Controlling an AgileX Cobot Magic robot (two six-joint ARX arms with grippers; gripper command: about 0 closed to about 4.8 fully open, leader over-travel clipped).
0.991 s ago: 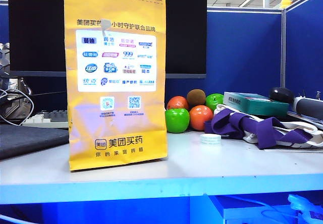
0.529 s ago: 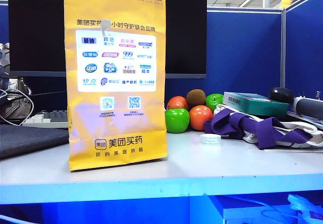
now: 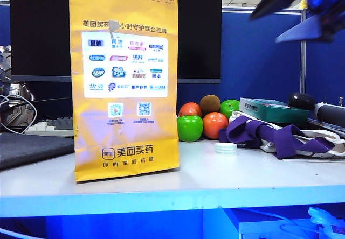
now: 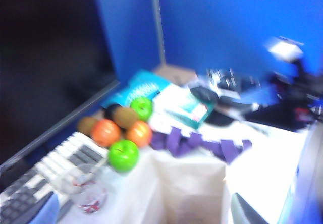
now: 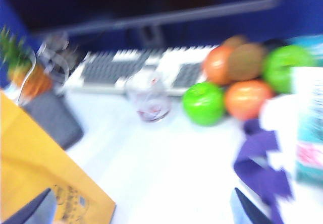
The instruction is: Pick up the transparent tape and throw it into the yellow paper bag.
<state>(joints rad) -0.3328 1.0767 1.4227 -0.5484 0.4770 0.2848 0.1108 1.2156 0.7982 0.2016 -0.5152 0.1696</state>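
- So your yellow paper bag [image 3: 125, 83] stands upright on the desk [image 3: 226, 177], left of the middle, printed side facing the near edge. The left wrist view looks down into its open mouth [image 4: 189, 193], everything blurry there.
- The transparent tape [image 3: 225, 148] is lying flat on the desk, right of the bag and well apart from it, just in front of the fruit pile and touching nothing that you can make out.
- That pile: a green apple [image 3: 190, 128] nearest, an orange fruit [image 3: 214, 125] beside it, more fruit behind.
- A purple strap [image 3: 269, 136] sprawls over white cloth just right of the tape, with a teal box [image 3: 272, 110] farther back.
- Your right gripper [image 3: 294, 13] is up high at the top right, well above the desk, fingers [image 3: 269, 2] spread wide with nothing between them. In its own wrist view, two finger tips [image 5: 250, 209] poke in far apart, one over the bag's corner, the other by the purple strap.
- Your left gripper: only one dark tip [image 4: 247, 211] shows beside the bag mouth, but the fingers are spread wide.
- A keyboard [image 5: 136, 70] and a small clear glass [image 5: 148, 100] sit behind the bag.
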